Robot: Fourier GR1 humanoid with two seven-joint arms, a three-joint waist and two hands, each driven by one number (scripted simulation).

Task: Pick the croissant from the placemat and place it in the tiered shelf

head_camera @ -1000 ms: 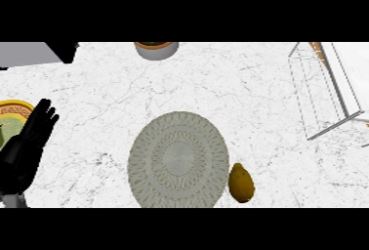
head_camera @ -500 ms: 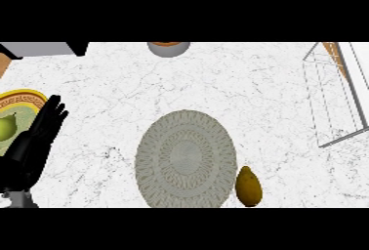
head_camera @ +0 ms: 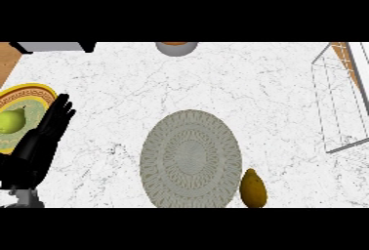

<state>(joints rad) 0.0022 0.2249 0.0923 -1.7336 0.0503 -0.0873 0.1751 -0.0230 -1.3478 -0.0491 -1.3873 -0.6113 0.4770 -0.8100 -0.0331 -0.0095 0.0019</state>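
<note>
The croissant (head_camera: pixel 253 189), a golden-brown oval, lay at the lower right of the frame. It sat at the lower right rim of the round grey placemat (head_camera: pixel 190 158), touching or just overlapping that rim, with most of its body on the bare worktop (head_camera: pixel 238 83). It stood well apart from the left hand (head_camera: pixel 32 156), which showed at the frame's left edge with the whole placemat between the two. That hand's fingers (head_camera: pixel 61 110) were straight and close together, pointing toward the top of the frame and holding nothing. Their tips reached the right rim of a yellow patterned plate (head_camera: pixel 36 89) at the left edge, and a green pear-shaped fruit (head_camera: pixel 10 121) sat on that plate. The right hand did not show.

The tiered shelf (head_camera: pixel 338 97), a thin wire frame, stood at the right edge in the upper half, well above and to the right of the croissant. The worktop was white marble with grey veins. At the top centre a round bowl (head_camera: pixel 176 47) was cut by the frame's edge. A grey block (head_camera: pixel 54 46) lay at the upper left, with a strip of wood (head_camera: pixel 7 56) beside it.
</note>
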